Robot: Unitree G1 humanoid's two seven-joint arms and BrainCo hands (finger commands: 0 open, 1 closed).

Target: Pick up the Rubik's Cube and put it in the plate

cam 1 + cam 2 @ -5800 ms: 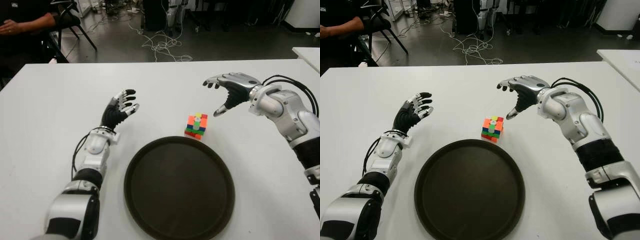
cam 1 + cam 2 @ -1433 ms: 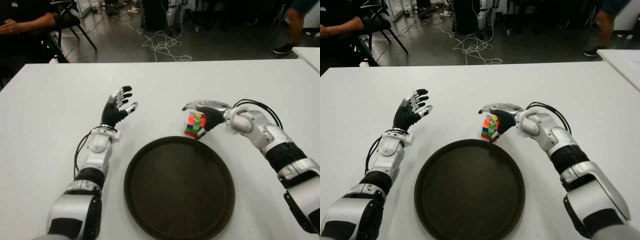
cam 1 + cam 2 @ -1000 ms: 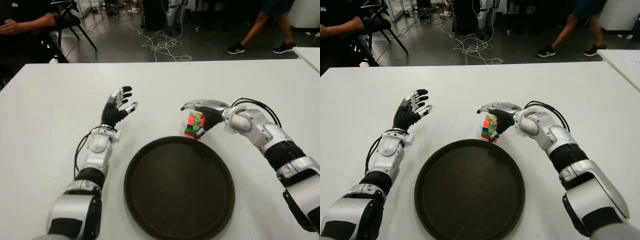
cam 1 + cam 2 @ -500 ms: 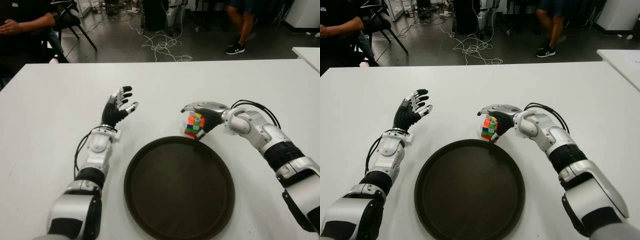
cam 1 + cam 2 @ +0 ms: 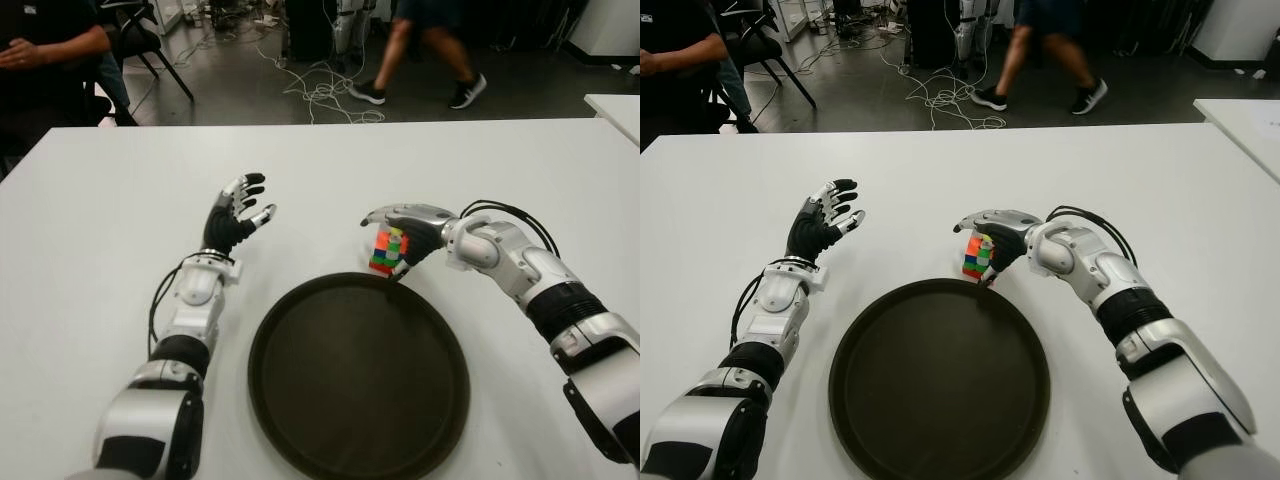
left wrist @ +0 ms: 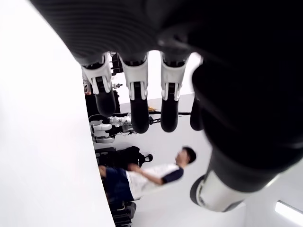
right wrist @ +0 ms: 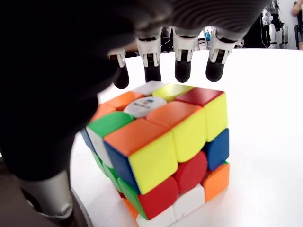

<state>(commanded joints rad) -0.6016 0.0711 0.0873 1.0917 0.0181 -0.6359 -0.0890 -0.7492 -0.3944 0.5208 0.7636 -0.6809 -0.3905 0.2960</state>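
The Rubik's Cube (image 5: 386, 257) stands on the white table (image 5: 100, 200), just behind the far rim of the round dark plate (image 5: 360, 380). My right hand (image 5: 383, 241) is cupped over the cube from the right. Its fingers (image 7: 183, 66) reach out above the top face and its thumb (image 7: 45, 194) is low beside the near side. The right wrist view shows a gap between fingers and cube, so the hand is open around it. My left hand (image 5: 238, 210) is raised to the left of the cube, fingers spread, holding nothing.
A seated person (image 5: 45, 40) and a chair (image 5: 150, 45) are beyond the table's far left corner. Another person (image 5: 430, 45) walks across the floor behind, where cables (image 5: 320, 90) lie. A second white table (image 5: 615, 105) shows at the right edge.
My right hand came down from above and right of the cube and cupped over it; in the last second it barely shifted. The walking person moved leftward. The left hand stayed put.
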